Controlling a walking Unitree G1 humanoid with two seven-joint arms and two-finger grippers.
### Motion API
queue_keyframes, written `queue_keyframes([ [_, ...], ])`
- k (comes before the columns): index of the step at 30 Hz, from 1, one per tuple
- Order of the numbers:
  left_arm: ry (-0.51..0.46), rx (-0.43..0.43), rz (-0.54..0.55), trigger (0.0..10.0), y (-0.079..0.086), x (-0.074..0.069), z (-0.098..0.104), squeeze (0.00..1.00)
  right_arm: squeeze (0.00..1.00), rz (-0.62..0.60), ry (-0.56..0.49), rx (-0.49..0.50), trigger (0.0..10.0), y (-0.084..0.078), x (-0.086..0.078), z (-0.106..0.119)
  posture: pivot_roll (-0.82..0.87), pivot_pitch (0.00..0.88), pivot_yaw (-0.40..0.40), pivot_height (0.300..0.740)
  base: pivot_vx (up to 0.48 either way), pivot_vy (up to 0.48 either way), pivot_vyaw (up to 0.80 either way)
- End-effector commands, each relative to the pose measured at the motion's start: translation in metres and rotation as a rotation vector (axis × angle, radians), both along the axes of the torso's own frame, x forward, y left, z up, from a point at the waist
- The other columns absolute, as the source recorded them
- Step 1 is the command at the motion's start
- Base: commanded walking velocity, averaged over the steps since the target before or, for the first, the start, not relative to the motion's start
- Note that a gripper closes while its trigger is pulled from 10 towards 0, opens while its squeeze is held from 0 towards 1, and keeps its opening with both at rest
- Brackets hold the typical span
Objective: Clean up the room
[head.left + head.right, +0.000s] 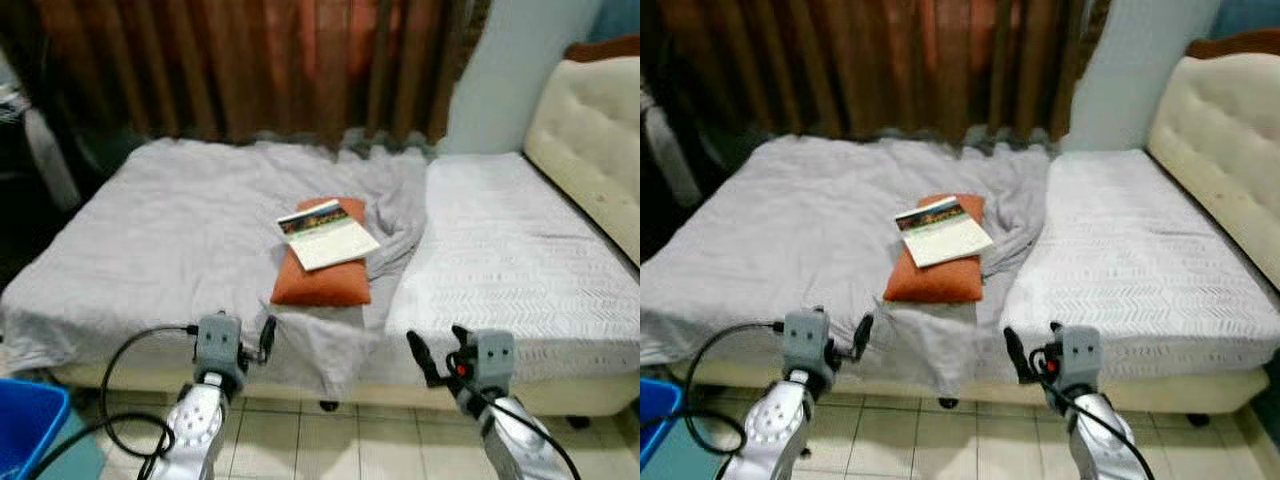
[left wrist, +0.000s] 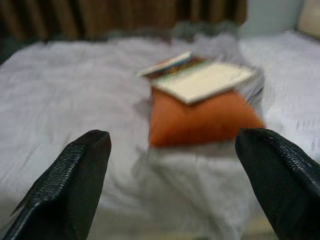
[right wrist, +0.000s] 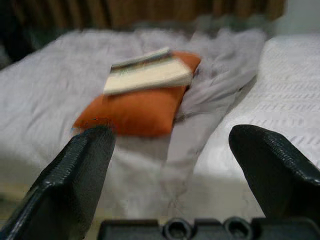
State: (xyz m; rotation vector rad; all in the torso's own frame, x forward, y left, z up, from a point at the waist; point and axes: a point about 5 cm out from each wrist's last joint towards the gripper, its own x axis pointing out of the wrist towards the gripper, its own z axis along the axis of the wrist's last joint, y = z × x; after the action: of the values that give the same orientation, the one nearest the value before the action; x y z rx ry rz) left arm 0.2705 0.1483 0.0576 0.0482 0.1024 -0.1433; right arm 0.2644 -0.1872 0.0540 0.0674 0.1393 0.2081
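Positioned at the side of a bed (image 1: 520, 260), just above its near edge and over a tiled floor (image 1: 330, 430). Left gripper (image 1: 266, 338) raised low in front, fingers (image 2: 75, 175) spread wide apart and holding nothing. Right gripper (image 1: 425, 357) raised at matching height, well apart from the left one, fingers (image 3: 80, 165) likewise spread wide and holding nothing. Ahead of both grippers, roughly between them and further across the bed: an orange pillow (image 1: 322, 268) lying flat on a rumpled grey sheet (image 1: 180, 230). Resting on the far part of the pillow: a book (image 1: 326, 233), closed, pale cover up, turned at an angle to the pillow's edges. Grey sheet covering the bed ahead of the left gripper, one fold hanging over the near edge between the grippers. Ahead of the right gripper: bare white mattress cover (image 1: 500, 240) with a woven pattern. Beyond that, off to the right gripper's outer side: a cream padded headboard (image 1: 590, 130). Far behind the bed: brown curtains (image 1: 250, 60). Near the left arm, on its outer side at floor level: corner of a blue bin (image 1: 22, 420). Black cable (image 1: 130, 370) looping from the left wrist.
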Motion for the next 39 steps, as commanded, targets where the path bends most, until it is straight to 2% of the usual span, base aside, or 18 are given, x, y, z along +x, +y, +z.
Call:
queue_keyframes([
  [1,-0.009,-0.013,0.017,10.0,0.0015,0.0041,0.0043,0.00,0.00,0.009,-0.010,-0.007,10.0,0.0019,0.0038,0.0039,-0.02,0.000,0.018,0.740,0.454,0.000,0.00],
  [12,0.006,-0.019,0.033,10.0,0.0065,0.0059,0.0004,0.00,0.00,0.018,-0.017,-0.004,10.0,0.0037,0.0064,0.0056,-0.02,0.003,0.016,0.740,0.459,0.000,0.00],
  [29,-0.001,-0.031,0.038,10.0,0.0052,0.0113,0.0023,0.00,0.00,0.024,-0.016,-0.007,10.0,0.0047,0.0060,0.0053,-0.03,0.012,0.018,0.740,0.465,0.000,0.00],
  [33,-0.003,-0.032,0.032,10.0,0.0029,0.0115,0.0030,0.00,0.00,0.033,-0.013,-0.016,10.0,0.0066,0.0068,0.0045,-0.02,0.016,0.017,0.740,0.465,0.000,0.74],
  [39,-0.005,-0.030,0.035,10.0,0.0046,0.0131,0.0036,0.00,0.00,0.029,-0.013,-0.009,10.0,0.0061,0.0076,0.0044,-0.02,0.018,0.017,0.740,0.467,0.000,0.00],
])
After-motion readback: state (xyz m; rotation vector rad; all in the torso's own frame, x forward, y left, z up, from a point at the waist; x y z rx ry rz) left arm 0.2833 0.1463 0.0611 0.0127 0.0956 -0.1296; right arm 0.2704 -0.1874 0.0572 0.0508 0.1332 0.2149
